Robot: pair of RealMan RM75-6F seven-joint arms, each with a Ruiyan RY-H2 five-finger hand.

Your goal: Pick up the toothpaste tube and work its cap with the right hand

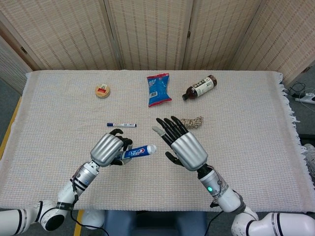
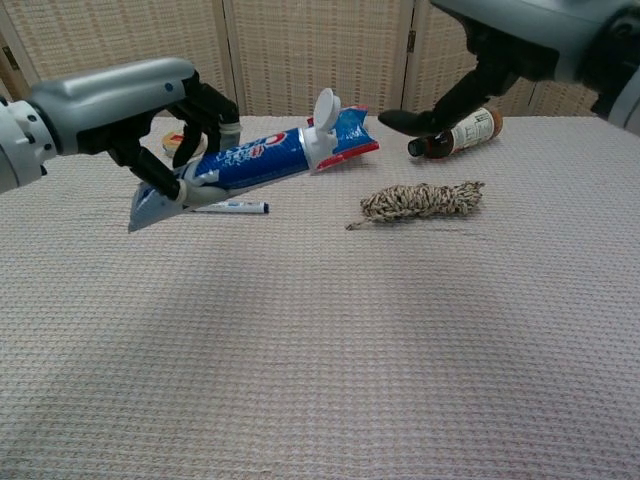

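A blue and white toothpaste tube (image 1: 138, 151) (image 2: 245, 163) hangs above the cloth in the grip of my left hand (image 1: 109, 149) (image 2: 130, 95). Its white flip cap (image 2: 322, 110) stands open at the tube's right end. My right hand (image 1: 181, 145) (image 2: 520, 40) hovers to the right of the cap with its fingers spread, holding nothing. A clear gap shows between its thumb and the cap in the chest view.
A coil of twine (image 1: 190, 122) (image 2: 424, 200) lies just beyond my right hand. A marker pen (image 1: 121, 125) (image 2: 230, 207) lies behind the tube. At the back are a blue snack packet (image 1: 158, 89), a brown bottle (image 1: 199, 87) (image 2: 458, 131) and a small round tin (image 1: 102, 91).
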